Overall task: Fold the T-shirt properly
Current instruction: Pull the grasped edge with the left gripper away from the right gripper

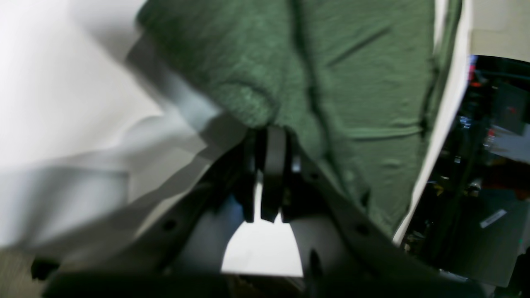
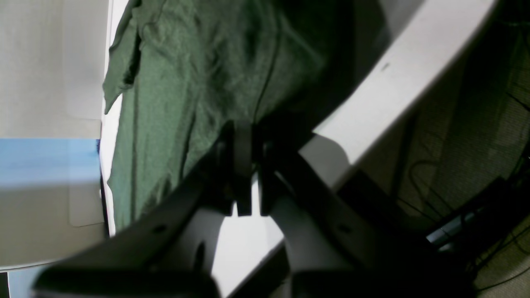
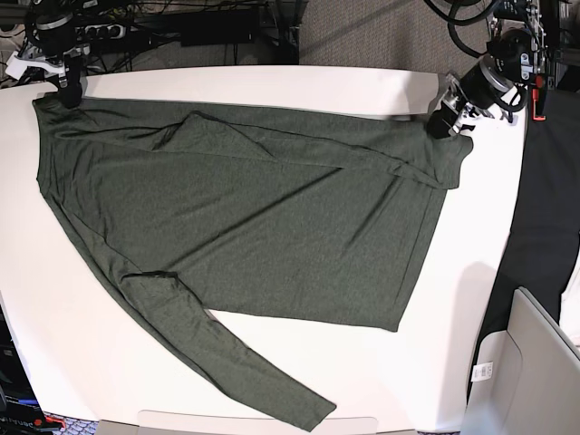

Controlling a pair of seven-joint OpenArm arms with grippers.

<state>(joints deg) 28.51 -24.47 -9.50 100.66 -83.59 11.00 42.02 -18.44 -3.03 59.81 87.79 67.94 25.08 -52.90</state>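
The dark olive-green T-shirt (image 3: 254, 208) lies spread flat on the white table (image 3: 272, 82). One long sleeve (image 3: 236, 362) runs to the front edge and the other is folded across the body. My left gripper (image 3: 441, 130) is at the shirt's far right corner. In the left wrist view it (image 1: 271, 132) is shut on the shirt's edge (image 1: 352, 74). My right gripper (image 3: 66, 95) is at the far left corner. In the right wrist view it (image 2: 248, 132) is shut on the cloth (image 2: 186, 82).
The table's right edge (image 3: 507, 236) drops to a dark floor. A grey box (image 3: 544, 362) stands at the front right. Cables and a power strip (image 3: 109, 32) lie behind the table's back edge.
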